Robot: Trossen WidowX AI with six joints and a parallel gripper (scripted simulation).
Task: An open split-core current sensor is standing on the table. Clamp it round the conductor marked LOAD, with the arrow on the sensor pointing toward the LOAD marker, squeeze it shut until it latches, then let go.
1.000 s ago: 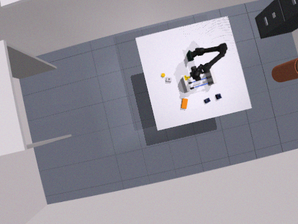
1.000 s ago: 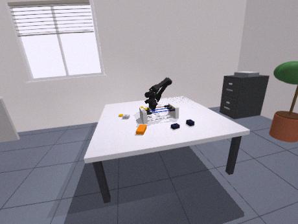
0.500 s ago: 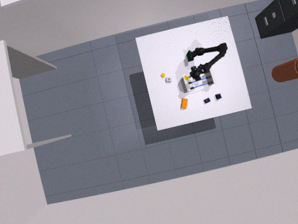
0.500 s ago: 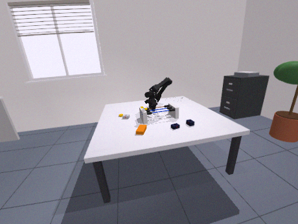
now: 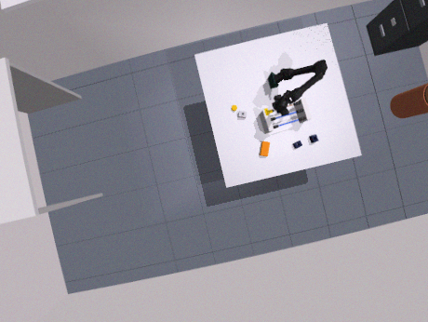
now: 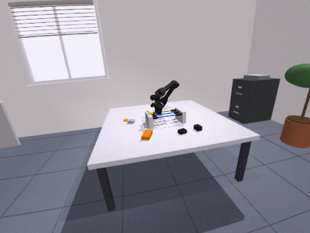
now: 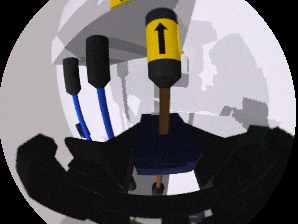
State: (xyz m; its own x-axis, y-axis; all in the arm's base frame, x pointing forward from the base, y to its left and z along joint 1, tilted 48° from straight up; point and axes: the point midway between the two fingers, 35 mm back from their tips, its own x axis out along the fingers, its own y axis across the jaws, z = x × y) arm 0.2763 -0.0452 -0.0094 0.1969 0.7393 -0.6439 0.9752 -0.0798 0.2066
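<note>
The dark blue sensor [image 7: 167, 166] sits around the brown conductor [image 7: 164, 110], which enters its top and shows again below it. My gripper [image 7: 160, 124] [image 5: 280, 112] [image 6: 158, 113] is shut on the sensor, one black finger on each side. The halves look closed together; whether the latch has caught cannot be told. The yellow marker sleeve [image 7: 173, 42] on this conductor has a black arrow pointing away from the sensor; the yellow label [image 7: 120, 4] on the grey end wall is cut off at the top edge. The sensor's own arrow is not visible.
Two blue conductors [image 7: 102, 112] [image 7: 76, 102] run alongside, between grey end walls [image 5: 266, 122] [image 6: 182, 116]. An orange block [image 5: 264, 149] [image 6: 147, 135], two dark blue pieces [image 5: 297, 144] [image 5: 314, 139], a small grey box [image 5: 240, 114] and a yellow piece [image 5: 234, 108] lie around the rack.
</note>
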